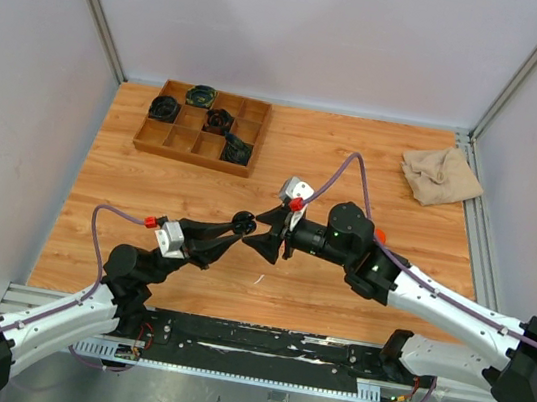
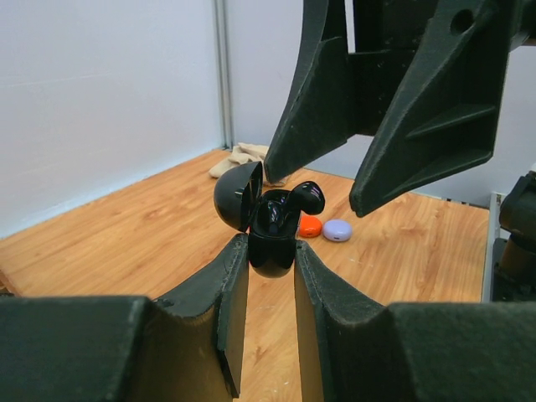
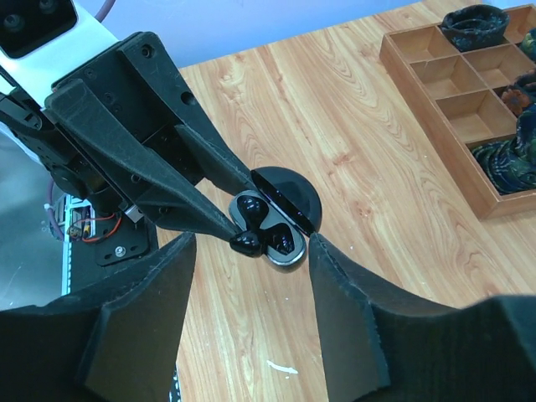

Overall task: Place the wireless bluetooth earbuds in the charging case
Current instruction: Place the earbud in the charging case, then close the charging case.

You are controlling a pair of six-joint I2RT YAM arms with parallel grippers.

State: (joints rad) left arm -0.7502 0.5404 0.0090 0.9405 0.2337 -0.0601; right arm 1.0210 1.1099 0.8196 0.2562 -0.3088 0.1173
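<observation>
Left tool (image 2: 270,244) pinches a round black plastic charging case (image 3: 293,201), lid open, clear of the wooden table (image 1: 355,163). One glossy black earbud (image 2: 301,199) rests in it, apparently not fully seated. Right tool (image 2: 316,191) is spread, fingers either side of the case.

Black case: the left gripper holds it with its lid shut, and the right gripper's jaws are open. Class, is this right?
No. The lid is open, not shut, as the left wrist view shows. The left gripper does hold the case, and the right gripper has its jaws open.
</observation>
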